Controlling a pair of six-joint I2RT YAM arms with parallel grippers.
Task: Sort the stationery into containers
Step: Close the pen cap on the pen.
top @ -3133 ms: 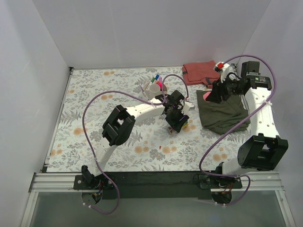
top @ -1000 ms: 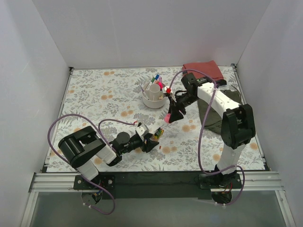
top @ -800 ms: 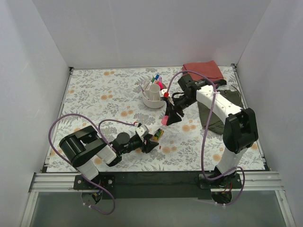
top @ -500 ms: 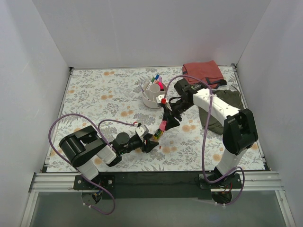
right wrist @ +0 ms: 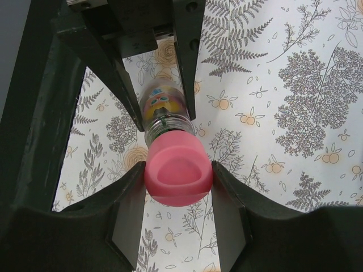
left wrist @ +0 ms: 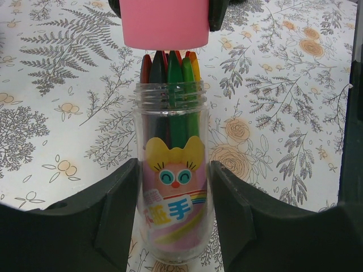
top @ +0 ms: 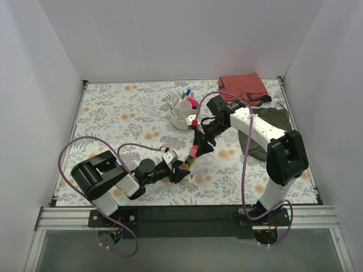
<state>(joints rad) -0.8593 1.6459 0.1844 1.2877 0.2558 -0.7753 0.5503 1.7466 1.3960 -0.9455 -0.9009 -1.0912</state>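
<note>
Left gripper [top: 182, 169], nearest me, is clamped on a clear crayon tube [left wrist: 173, 122], owl label [left wrist: 172, 177], Chinese characters I can't read; its long axis runs to 12 o'clock, where the right gripper [right wrist: 177, 184] pinches the pink cap [left wrist: 164, 22] just off its mouth. Beyond, at 12 o'clock, the white bowl [top: 182, 121].

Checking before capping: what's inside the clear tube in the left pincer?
Crayons: red, dark, green, orange tips show at the tube mouth. The owl label hides their lower ends.
</note>
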